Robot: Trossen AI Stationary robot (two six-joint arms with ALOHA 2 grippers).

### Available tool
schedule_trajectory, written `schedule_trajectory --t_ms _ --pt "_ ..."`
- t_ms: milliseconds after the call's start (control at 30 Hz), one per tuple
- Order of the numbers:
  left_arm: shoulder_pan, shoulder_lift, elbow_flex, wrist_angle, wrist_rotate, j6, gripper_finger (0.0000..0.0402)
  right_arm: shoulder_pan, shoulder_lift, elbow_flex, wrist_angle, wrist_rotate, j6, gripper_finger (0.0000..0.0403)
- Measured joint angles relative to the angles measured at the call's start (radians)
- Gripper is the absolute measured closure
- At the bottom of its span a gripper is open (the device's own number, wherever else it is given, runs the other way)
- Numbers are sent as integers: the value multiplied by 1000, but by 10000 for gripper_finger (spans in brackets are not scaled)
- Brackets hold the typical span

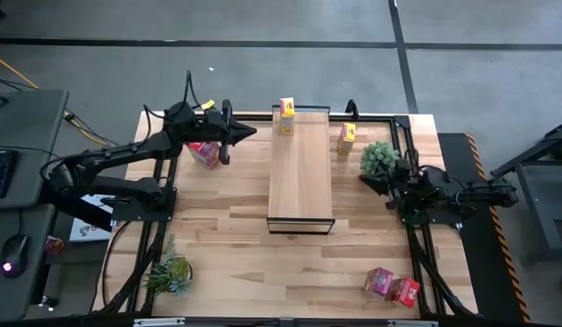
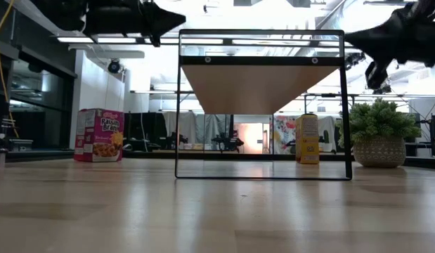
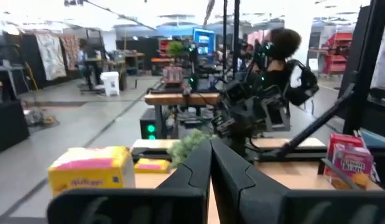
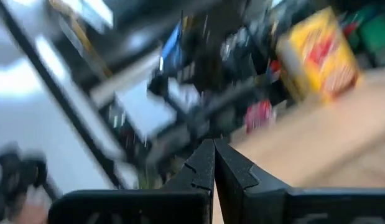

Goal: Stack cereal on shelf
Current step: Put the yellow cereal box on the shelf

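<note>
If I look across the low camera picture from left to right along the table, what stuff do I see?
Pink Raisin Bran box → shelf on its dark frame → yellow cereal box → green potted plant.

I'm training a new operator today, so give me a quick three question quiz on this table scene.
1. True or false: a yellow box already stands on the shelf.
2. How many cereal boxes lie in the table's near right corner? A) one B) two C) four
3. Fill in: the left gripper hangs above the ___ box, fingers shut.

Key: 1 true. 2 B, a pink box and a red box. 3 Raisin Bran. The right gripper, also shut, is moving beside the potted plant.
</note>
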Motion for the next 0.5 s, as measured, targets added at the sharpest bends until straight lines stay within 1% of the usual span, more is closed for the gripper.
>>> schedule_trajectory --t_ms 33,100,167,233,267,333,400,500 --pt "0 -6 0 2 -5 0 401 0 0 0 56 38 -12 402" --pt "0 -10 0 0 -6 -8 401 -1 4 7 164 78 -98 402" --pt "-6 -9 0 -7 -8 -11 401 -7 29 42 188 72 -202 402" --pt "-14 -5 -1 -6 -35 -11 401 -18 80 108 179 74 -250 402" --pt "-18 -4 -8 -1 -56 -14 401 -24 122 154 167 79 -277 402" --pt "-25 -3 -24 4 -103 -20 401 -40 211 251 76 94 -360 402" --pt "-29 -3 -49 39 -136 -29 401 -57 315 362 -44 160 -421 402" --pt "-30 -3 -94 106 -166 -37 401 -81 464 515 -167 286 -475 402"
